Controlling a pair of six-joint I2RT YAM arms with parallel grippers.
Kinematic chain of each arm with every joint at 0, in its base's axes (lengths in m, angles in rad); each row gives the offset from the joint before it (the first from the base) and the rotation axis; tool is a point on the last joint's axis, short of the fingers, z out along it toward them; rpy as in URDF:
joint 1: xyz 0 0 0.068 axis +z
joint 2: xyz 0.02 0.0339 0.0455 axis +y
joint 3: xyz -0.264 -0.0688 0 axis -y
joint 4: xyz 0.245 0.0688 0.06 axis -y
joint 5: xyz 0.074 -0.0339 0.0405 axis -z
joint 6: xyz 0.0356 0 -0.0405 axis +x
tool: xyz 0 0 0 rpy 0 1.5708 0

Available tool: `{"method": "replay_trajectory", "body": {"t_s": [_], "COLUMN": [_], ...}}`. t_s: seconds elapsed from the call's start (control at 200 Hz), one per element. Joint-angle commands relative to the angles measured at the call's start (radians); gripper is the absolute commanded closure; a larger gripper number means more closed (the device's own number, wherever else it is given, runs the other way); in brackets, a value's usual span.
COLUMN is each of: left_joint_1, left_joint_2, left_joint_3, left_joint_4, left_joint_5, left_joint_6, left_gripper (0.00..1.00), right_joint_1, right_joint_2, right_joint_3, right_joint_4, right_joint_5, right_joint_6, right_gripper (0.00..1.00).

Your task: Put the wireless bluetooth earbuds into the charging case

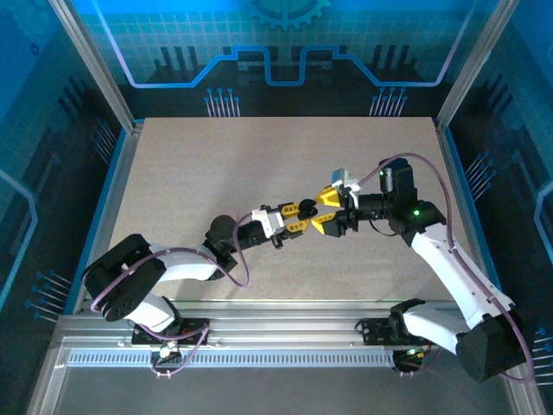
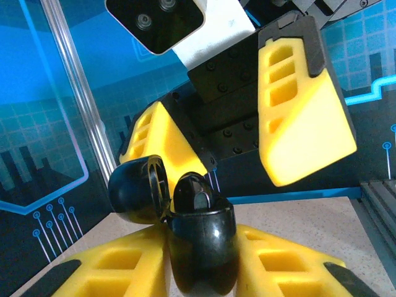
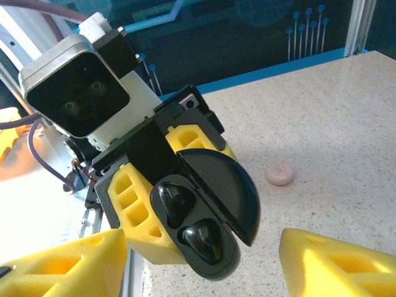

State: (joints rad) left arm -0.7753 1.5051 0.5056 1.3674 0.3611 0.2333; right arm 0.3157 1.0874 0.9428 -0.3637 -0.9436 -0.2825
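black case (image 2: 201, 247) cut off at lower edge, tiny and unclear from above

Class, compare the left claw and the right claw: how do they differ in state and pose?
The left claw is shut on the open black charging case; the right claw stands open, with nothing between its fingers. The left claw points toward the robot's right and the right claw toward its left, so they face each other. Both are yellow-fingered and sit over the table.

L claw (image 1: 304, 216) clamped tight, R claw (image 1: 321, 210) jaws wide apart, both arms reaching inward, claws nearly tip-to-tip
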Motion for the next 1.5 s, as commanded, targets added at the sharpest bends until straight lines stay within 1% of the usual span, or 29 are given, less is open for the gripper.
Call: {"method": "replay_trajectory", "body": {"t_s": [0.0, 0.225, 0.365, 0.49, 0.6, 0.645, 0.71, 0.785, 0.92, 1.01, 1.091, 1.176, 1.276, 1.401, 1.496], "left_joint_1": [0.0, 0.0, 0.001, 0.0, 0.001, 0.003, 0.01, 0.019, 0.041, 0.066, 0.096, 0.118, 0.129, 0.151, 0.179], "left_joint_2": [-0.021, -0.01, 0.005, 0.015, 0.018, 0.023, 0.027, 0.03, 0.047, 0.073, 0.106, 0.156, 0.23, 0.278, 0.278], "left_joint_3": [0.002, 0.001, -0.002, -0.002, 0.001, 0.003, 0.008, 0.025, 0.078, 0.123, 0.189, 0.269, 0.335, 0.38, 0.406], "left_joint_4": [0.035, 0.034, 0.033, 0.034, 0.033, 0.03, 0.01, -0.054, -0.239, -0.377, -0.547, -0.725, -0.853, -0.919, -0.972], "left_joint_5": [0.027, 0.002, -0.017, -0.028, -0.034, -0.06, -0.097, -0.136, -0.218, -0.247, -0.23, -0.191, -0.17, -0.172, -0.173], "left_joint_6": [-0.023, -0.033, -0.044, -0.053, -0.062, -0.078, -0.12, -0.193, -0.377, -0.537, -0.699, -0.827, -0.904, -0.935, -0.963], "left_gripper": [0.72, 0.71, 0.71, 0.71, 0.71, 0.71, 0.71, 0.71, 0.71, 0.71, 0.72, 0.75, 0.82, 0.8, 0.75], "right_joint_1": [0.027, 0.028, 0.001, -0.031, -0.063, -0.071, -0.075, -0.082, -0.102, -0.122, -0.142, -0.167, -0.175, -0.171, -0.168], "right_joint_2": [0.008, -0.011, -0.064, -0.105, -0.112, -0.109, -0.109, -0.103, -0.085, -0.071, -0.046, -0.012, 0.014, 0.042, 0.078], "right_joint_3": [0.037, 0.036, 0.006, -0.02, -0.039, -0.045, -0.058, -0.087, -0.11, -0.125, -0.121, -0.116, -0.124, -0.152, -0.143], "right_joint_4": [-0.048, -0.077, -0.067, -0.07, -0.064, -0.042, 0.019, 0.072, 0.101, 0.104, 0.07, 0.046, 0.059, 0.086, 0.048], "right_joint_5": [-0.053, -0.081, -0.11, -0.11, -0.086, -0.06, 0.047, 0.182, 0.324, 0.402, 0.46, 0.467, 0.447, 0.447, 0.468], "right_joint_6": [-0.085, -0.165, -0.194, -0.198, -0.173, -0.135, -0.029, 0.105, 0.293, 0.413, 0.492, 0.55, 0.577, 0.607, 0.617], "right_gripper": [0.36, 0.44, 0.52, 0.57, 0.59, 0.59, 0.56, 0.55, 0.51, 0.49, 0.48, 0.48, 0.5, 0.5, 0.5]}}
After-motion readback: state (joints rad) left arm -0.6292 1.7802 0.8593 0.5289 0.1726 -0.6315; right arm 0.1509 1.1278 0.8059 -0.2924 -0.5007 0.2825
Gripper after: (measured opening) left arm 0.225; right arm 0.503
